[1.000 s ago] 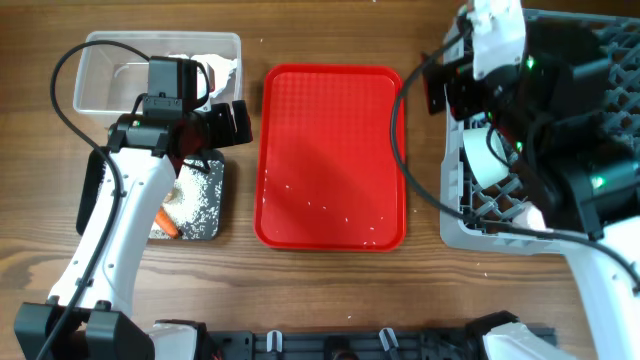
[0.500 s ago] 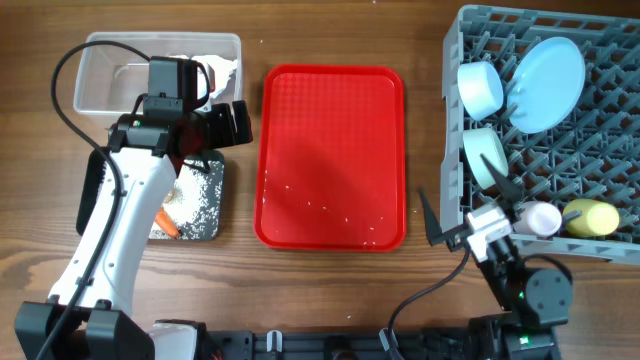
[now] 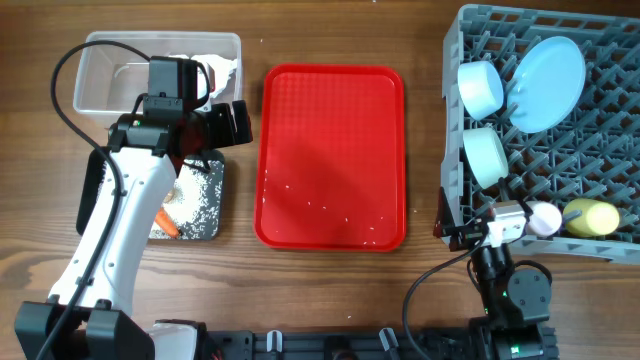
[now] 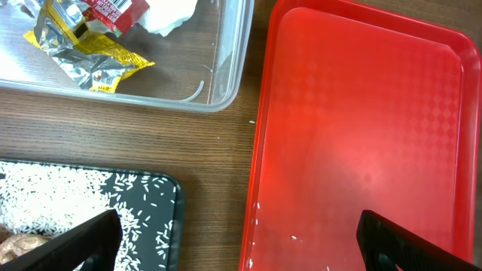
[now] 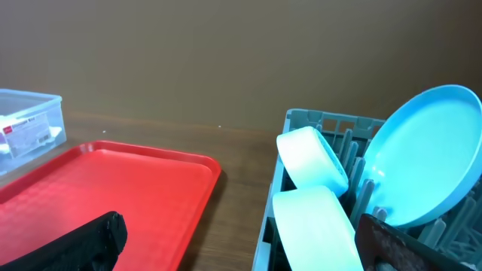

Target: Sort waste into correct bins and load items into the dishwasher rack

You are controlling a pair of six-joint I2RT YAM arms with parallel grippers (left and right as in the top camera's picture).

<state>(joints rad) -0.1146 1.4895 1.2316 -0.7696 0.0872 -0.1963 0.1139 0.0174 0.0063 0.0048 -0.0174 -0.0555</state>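
Ahead of the left gripper (image 4: 239,245), whose jaws stand wide apart and empty, sits one clear tub (image 4: 226,83) holding one crumpled white napkin (image 4: 169,15) and two wrappers (image 4: 83,53), yellow-silver and red; under that gripper lies one black tray (image 4: 162,196) strewn with white rice grains (image 4: 45,211), one brown lump (image 4: 19,245) and one orange carrot piece (image 3: 167,222). Ahead of the right gripper (image 5: 241,233), also spread and holding nothing, the grey dishwasher rack (image 3: 600,130) carries one light-blue plate (image 5: 425,158) on edge, one pale blue bowl (image 3: 480,87) and one teal bowl (image 3: 487,155) nearest that gripper, with one yellow cup (image 3: 592,215) and one pale pink cup (image 3: 546,217). Between both grippers lies one red tray (image 3: 330,130) on the wooden surface (image 3: 330,290).
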